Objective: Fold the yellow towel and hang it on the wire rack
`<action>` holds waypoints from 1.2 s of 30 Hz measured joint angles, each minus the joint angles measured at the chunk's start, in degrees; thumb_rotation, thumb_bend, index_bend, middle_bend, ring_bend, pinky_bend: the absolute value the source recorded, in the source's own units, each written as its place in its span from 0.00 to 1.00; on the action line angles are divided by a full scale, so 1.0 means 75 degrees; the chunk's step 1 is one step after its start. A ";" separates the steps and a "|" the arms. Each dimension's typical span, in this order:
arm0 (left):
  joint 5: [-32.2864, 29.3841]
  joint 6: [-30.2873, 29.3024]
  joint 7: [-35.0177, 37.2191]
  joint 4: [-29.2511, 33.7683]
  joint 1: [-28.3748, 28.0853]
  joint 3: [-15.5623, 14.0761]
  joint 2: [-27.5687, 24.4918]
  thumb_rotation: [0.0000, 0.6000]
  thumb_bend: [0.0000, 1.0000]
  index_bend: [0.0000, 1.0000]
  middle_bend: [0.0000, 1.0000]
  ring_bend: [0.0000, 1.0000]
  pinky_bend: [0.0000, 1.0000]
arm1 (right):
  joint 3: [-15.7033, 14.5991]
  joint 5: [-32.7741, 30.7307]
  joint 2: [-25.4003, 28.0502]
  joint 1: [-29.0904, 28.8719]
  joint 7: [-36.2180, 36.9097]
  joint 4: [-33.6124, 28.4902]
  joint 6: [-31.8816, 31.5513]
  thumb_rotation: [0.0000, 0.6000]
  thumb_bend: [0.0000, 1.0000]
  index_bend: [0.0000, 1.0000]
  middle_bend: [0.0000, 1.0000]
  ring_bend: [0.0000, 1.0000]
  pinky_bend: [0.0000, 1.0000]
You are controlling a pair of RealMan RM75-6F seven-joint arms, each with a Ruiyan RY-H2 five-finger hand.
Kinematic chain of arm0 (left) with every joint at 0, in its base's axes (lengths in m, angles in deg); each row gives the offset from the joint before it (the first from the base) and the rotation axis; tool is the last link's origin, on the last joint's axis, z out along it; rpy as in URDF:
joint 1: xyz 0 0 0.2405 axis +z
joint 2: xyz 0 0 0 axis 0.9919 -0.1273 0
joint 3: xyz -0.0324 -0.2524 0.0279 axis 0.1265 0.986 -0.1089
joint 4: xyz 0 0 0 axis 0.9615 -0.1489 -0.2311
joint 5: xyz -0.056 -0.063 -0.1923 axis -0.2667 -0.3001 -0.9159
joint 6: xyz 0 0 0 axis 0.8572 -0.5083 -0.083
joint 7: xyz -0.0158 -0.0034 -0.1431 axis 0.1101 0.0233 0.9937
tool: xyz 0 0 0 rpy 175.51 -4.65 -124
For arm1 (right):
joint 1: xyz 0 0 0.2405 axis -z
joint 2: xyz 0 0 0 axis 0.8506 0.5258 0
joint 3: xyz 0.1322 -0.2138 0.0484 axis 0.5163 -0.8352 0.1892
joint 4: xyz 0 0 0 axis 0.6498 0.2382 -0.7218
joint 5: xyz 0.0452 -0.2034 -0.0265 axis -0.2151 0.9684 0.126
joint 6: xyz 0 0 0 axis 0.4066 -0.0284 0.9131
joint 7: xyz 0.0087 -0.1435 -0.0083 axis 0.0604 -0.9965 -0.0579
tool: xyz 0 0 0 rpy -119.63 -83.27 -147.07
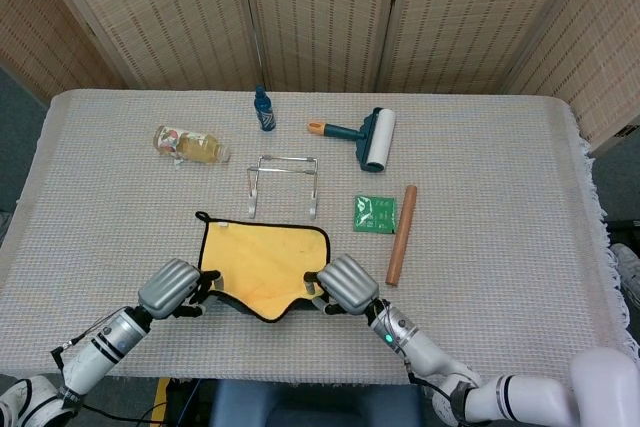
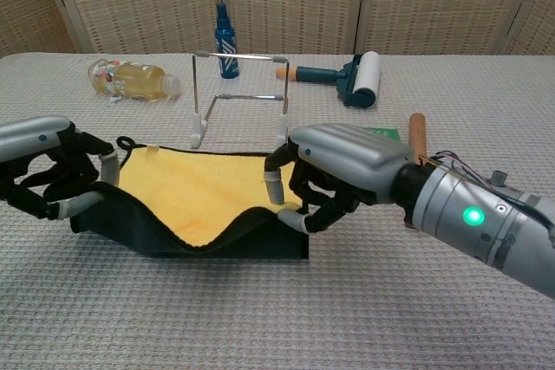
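Observation:
The yellow towel (image 1: pixel 262 257) (image 2: pixel 195 192), edged in black, lies on the table's near half with its near edge lifted off the cloth and sagging in the middle. My left hand (image 1: pixel 175 287) (image 2: pixel 48 166) pinches the near left corner. My right hand (image 1: pixel 343 284) (image 2: pixel 334 175) pinches the near right corner. Both hands hold their corners above the table. The towel's far edge, with its small loop (image 1: pixel 201 216), still rests flat. The wire rack (image 1: pixel 283 185) (image 2: pixel 240 100) stands upright just beyond the towel's far edge.
A wooden rolling pin (image 1: pixel 401 234) and a green packet (image 1: pixel 375 213) lie right of the towel. Further back are a lint roller (image 1: pixel 367 137), a small blue bottle (image 1: pixel 263 108) and a plastic drink bottle (image 1: pixel 190 144) on its side. Woven screens close off the back.

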 measured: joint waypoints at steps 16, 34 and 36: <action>-0.1535 0.1833 0.0776 -0.0317 -0.0758 0.0620 0.0138 1.00 0.51 0.53 0.87 0.78 0.89 | 0.0487 -0.1039 -0.0512 -0.0240 -0.0571 0.0871 -0.0066 1.00 0.43 0.61 0.90 0.98 1.00; -0.2706 0.3202 0.0310 -0.1241 -0.1535 0.1218 0.0506 1.00 0.51 0.52 0.87 0.78 0.89 | 0.0746 -0.1637 -0.0981 -0.0655 -0.1091 0.1578 -0.0019 1.00 0.43 0.61 0.90 0.98 1.00; -0.2835 0.3330 0.0229 -0.1353 -0.1606 0.1273 0.0560 1.00 0.51 0.52 0.87 0.78 0.89 | 0.0741 -0.1635 -0.1021 -0.0681 -0.1135 0.1652 -0.0055 1.00 0.43 0.61 0.90 0.98 1.00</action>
